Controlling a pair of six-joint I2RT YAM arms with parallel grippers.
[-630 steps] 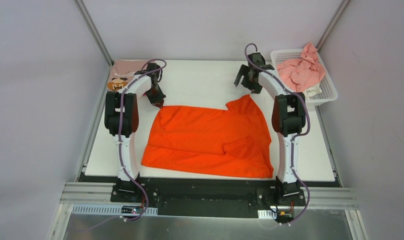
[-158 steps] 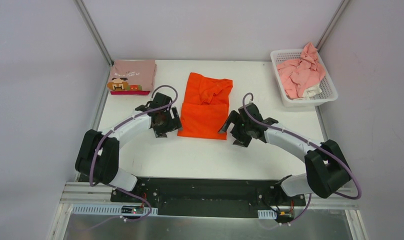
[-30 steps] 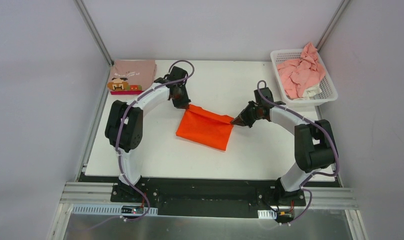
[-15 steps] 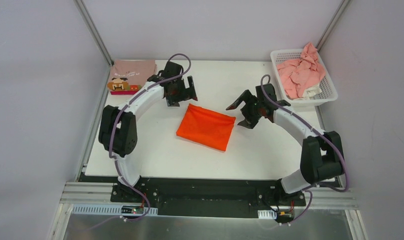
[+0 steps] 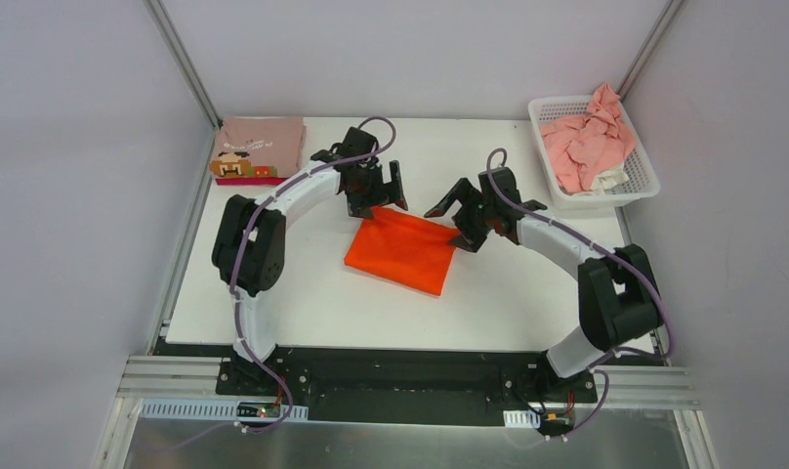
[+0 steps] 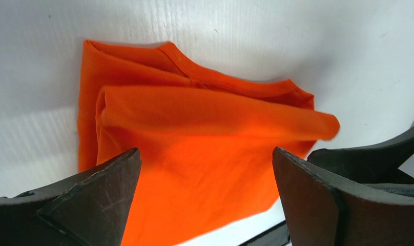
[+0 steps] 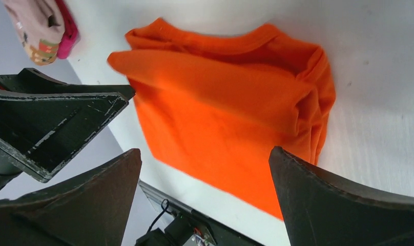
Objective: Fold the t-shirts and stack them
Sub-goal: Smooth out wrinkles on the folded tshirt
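Note:
The bright orange t-shirt lies folded into a small rectangle in the middle of the table, with its collar edge on the far side. My left gripper hovers open over its far left corner. My right gripper hovers open over its far right corner. The left wrist view shows the orange shirt below my wide-apart left gripper, and nothing is held. The right wrist view shows the same for the right gripper above the shirt. A folded dusty-pink shirt with a pixel face lies on a magenta one at the far left.
A white lattice basket at the far right corner holds crumpled light pink shirts. White table surrounds the orange shirt. Metal frame posts stand at both far corners. The two grippers are close together, facing each other.
Both grippers were shut on the orange shirt's far corners and have opened and let go. The shirt now lies flat. Both grippers have since moved inward towards each other.

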